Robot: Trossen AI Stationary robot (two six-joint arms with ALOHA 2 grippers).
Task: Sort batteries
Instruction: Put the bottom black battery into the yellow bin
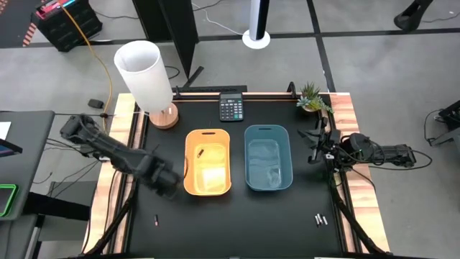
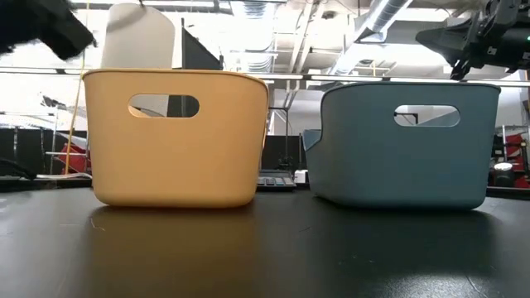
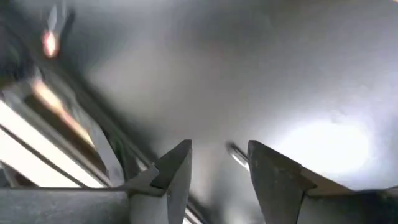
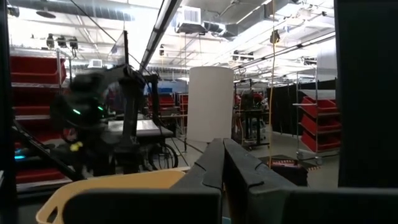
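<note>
Reaching low over the black surface (image 1: pixel 215 223), the left gripper (image 1: pixel 167 183) is sitting just left of the orange bin (image 1: pixel 208 162), fingers (image 3: pixel 177 171) apart, blurred. The right gripper (image 1: pixel 314 141) is hanging at the right edge beside the blue bin (image 1: pixel 268 158), fingers (image 4: pixel 217 168) pressed together. Five batteries are showing: one dark in the orange bin (image 1: pixel 200 152), one dark loose front-left (image 1: pixel 156 219), three pale front-right (image 1: pixel 320 219). The blue bin's contents are hard to make out.

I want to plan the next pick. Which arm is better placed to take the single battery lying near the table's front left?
Left. The left gripper hangs open beside the orange bin, close to that battery. The right gripper is shut, beyond the blue bin, far from it.
</note>
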